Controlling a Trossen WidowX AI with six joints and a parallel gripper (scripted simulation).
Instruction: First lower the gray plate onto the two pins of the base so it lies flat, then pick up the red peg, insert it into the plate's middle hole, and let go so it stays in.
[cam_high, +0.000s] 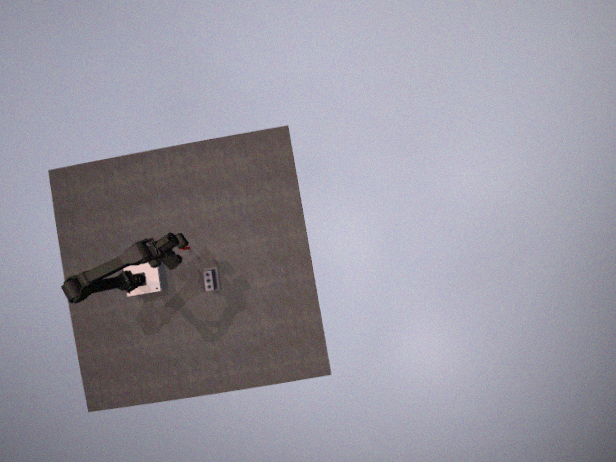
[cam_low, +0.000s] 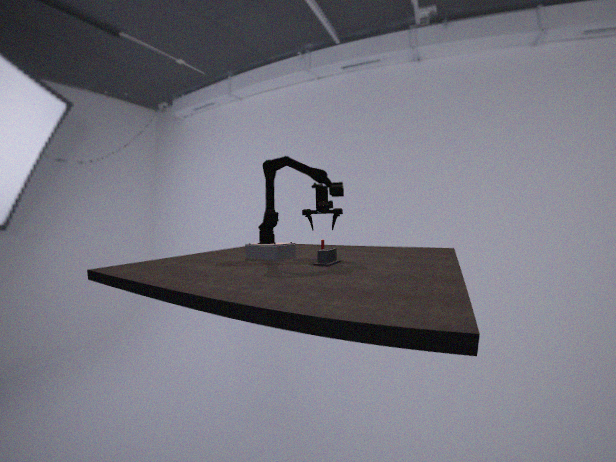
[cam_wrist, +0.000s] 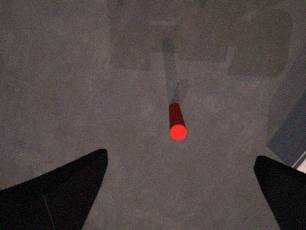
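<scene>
The red peg (cam_high: 184, 248) (cam_low: 322, 244) (cam_wrist: 177, 120) stands upright on the table, apart from the base. My gripper (cam_low: 323, 230) (cam_wrist: 182, 160) is open and empty above the peg. In the wrist view the peg's top shows between the two fingers, a little beyond the line of the fingertips. The gray plate (cam_high: 212, 284) (cam_low: 328, 256), a thick block with a row of three dark holes, sits level on the base (cam_low: 322, 264). No red shows in its holes. The pins cannot be made out, and the views are too small to tell whether the plate is fully seated.
The arm's pale pedestal (cam_high: 152, 287) (cam_low: 270, 252) (cam_wrist: 292, 132) stands near the peg, at the right edge of the wrist view. The brown table (cam_high: 240, 190) (cam_low: 390, 295) has open edges all round. Arm shadows fall around the plate and base.
</scene>
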